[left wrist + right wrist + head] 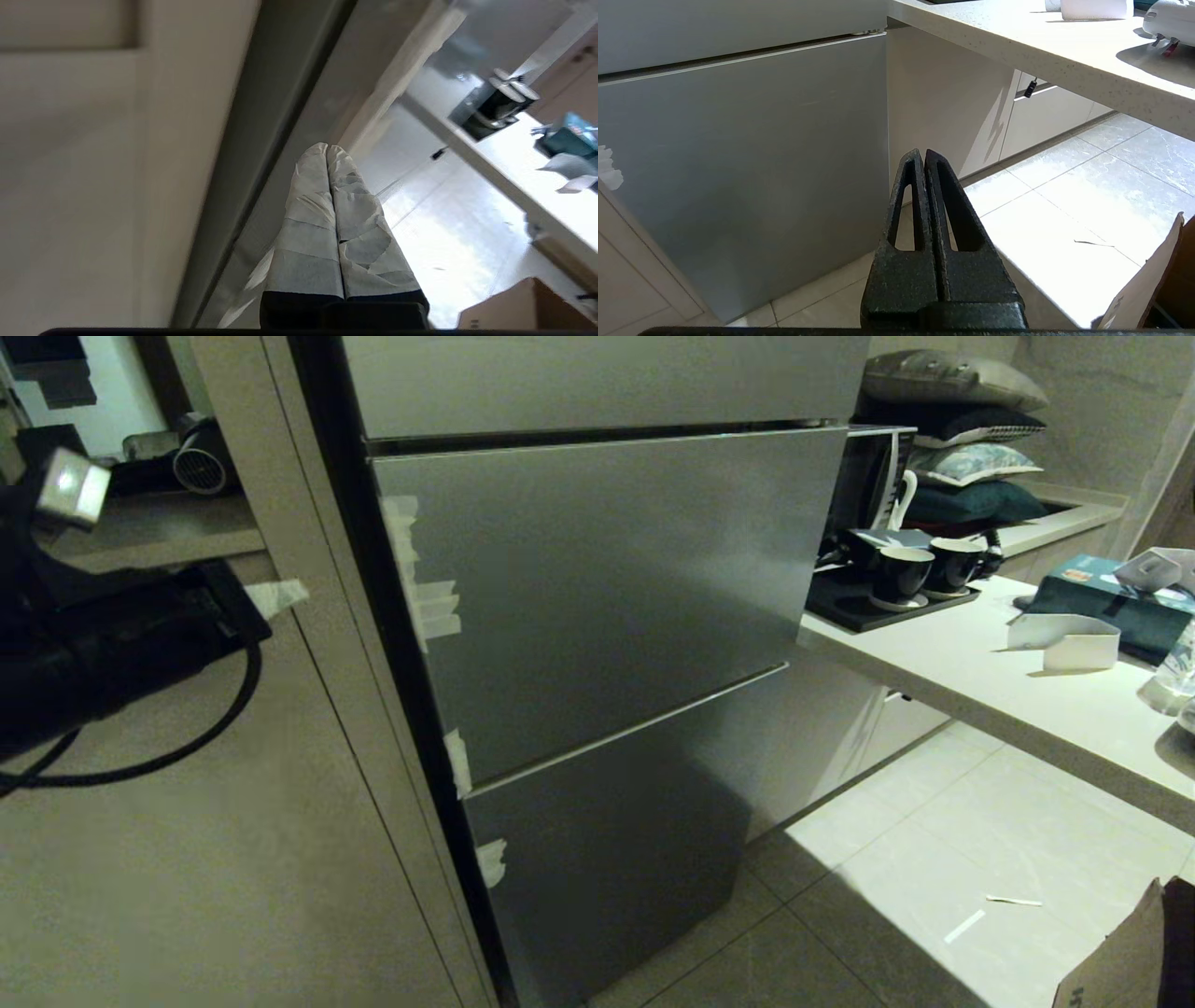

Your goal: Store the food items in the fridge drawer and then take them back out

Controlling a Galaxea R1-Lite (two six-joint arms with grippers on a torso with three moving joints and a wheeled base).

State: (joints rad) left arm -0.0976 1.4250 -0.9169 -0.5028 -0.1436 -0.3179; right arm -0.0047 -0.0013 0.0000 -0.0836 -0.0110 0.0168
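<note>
The fridge (597, 616) is shut, so drawer and food are hidden. The left end effector (327, 148), pressed closed and empty, nears its side edge; the right end effector (923, 154), closed too, hangs low. Opening comes first: the next move calls for catching a front's edge and pulling.

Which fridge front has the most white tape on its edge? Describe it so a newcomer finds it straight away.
Start at the tall grey fridge left of the pale counter. Its fronts are stacked; take the middle front, level with the two dark cups. Several white tape scraps line its left edge, more than on the lower front.
</note>
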